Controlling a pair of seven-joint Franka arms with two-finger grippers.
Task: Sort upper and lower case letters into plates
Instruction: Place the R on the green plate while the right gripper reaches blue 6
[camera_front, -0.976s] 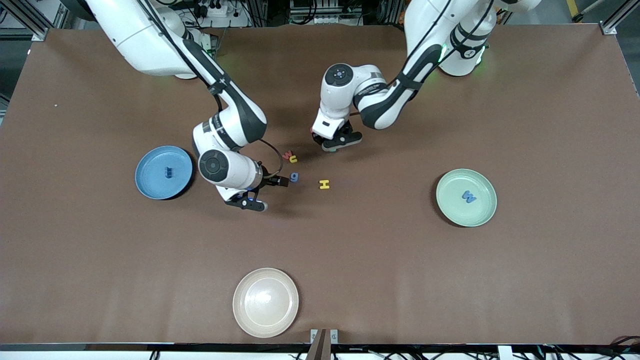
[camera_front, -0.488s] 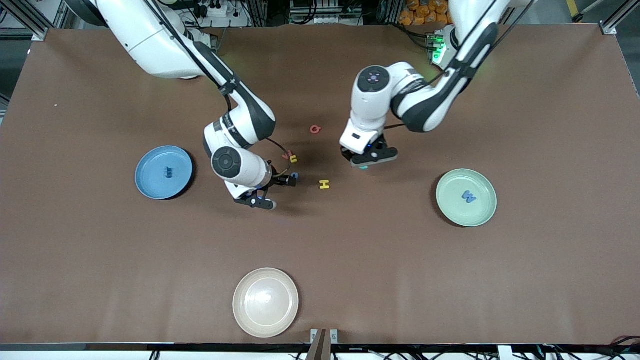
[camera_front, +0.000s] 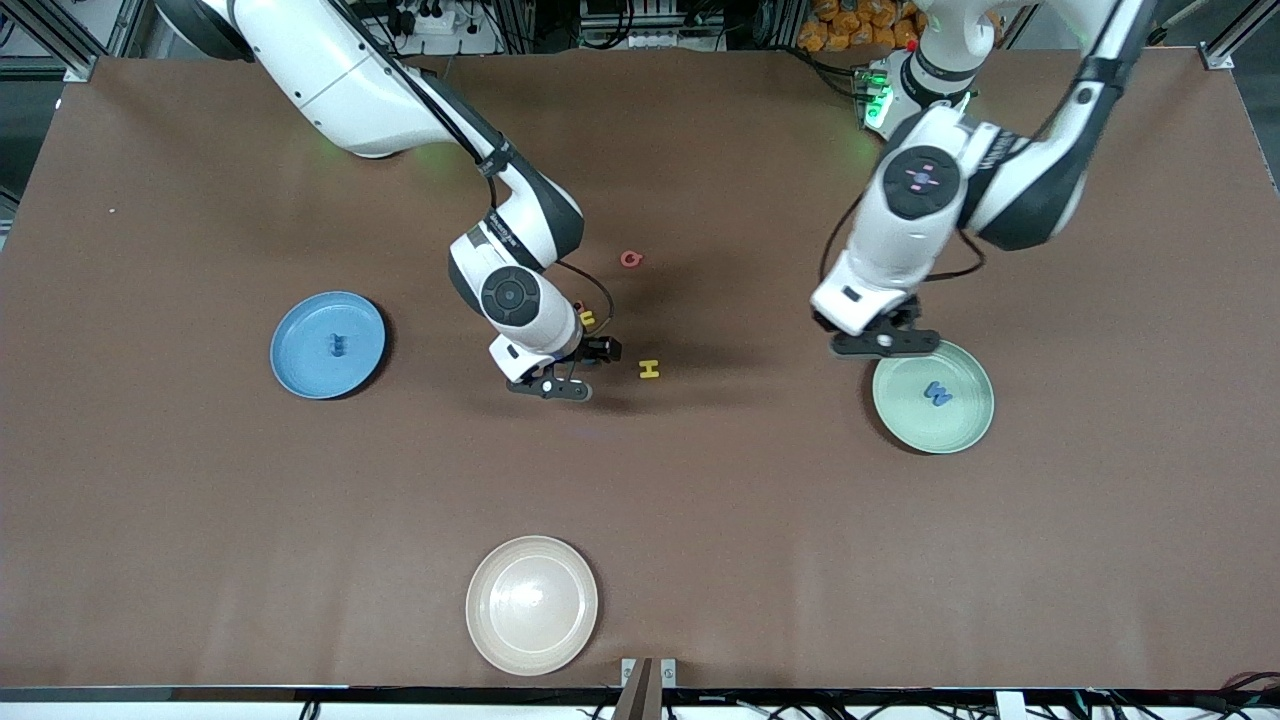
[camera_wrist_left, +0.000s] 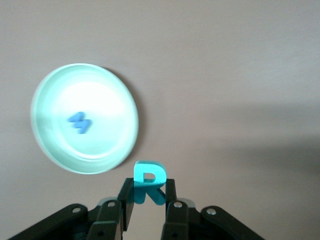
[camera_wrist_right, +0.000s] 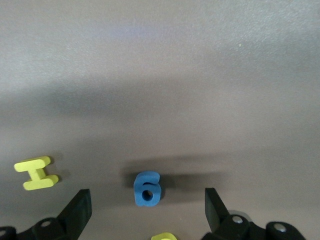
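Front view: brown table (camera_front: 700, 500); cluttered equipment along its top edge.

Teal R (camera_wrist_left: 149, 182), blue g (camera_wrist_right: 147, 188), yellow H (camera_front: 649, 369), mint plate (camera_front: 965, 425), brown table (camera_front: 800, 550)

The worktop (camera_front: 200, 480) is covered in a matt brown sheet, faintly creased. The mint green plate (camera_front: 965, 420) and the cream-white plate (camera_front: 500, 630) look like smooth plastic with a soft sheen. The teal R (camera_wrist_left: 149, 181) and the blue g (camera_wrist_right: 147, 188) look like matt foam.
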